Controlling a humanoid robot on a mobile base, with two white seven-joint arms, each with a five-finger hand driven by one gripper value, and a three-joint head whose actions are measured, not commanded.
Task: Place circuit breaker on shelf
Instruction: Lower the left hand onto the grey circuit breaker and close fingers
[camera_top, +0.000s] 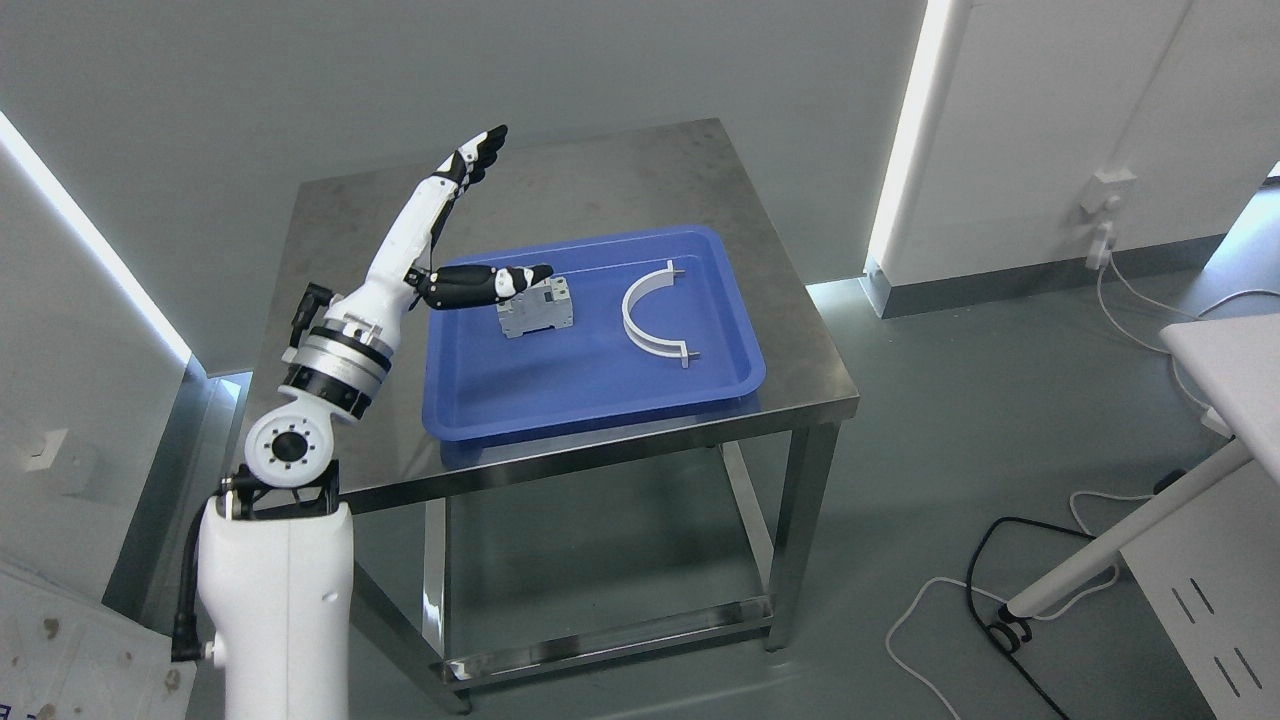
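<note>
A grey circuit breaker (537, 306) lies in a blue tray (600, 395) on a steel table (640, 170). My left hand (455, 215) is raised over the tray's left end and is open, holding nothing. Its fingers (478, 155) stretch up and away over the table's far side. Its black thumb (490, 283) points right, and the tip overlaps the breaker's upper edge. I cannot tell if it touches. My right arm is out of view.
A white curved bracket (655, 315) lies in the tray to the right of the breaker. A white table (1235, 350) with a slanted leg stands at the right. Cables (985, 590) lie on the floor there. Walls stand behind and to the left.
</note>
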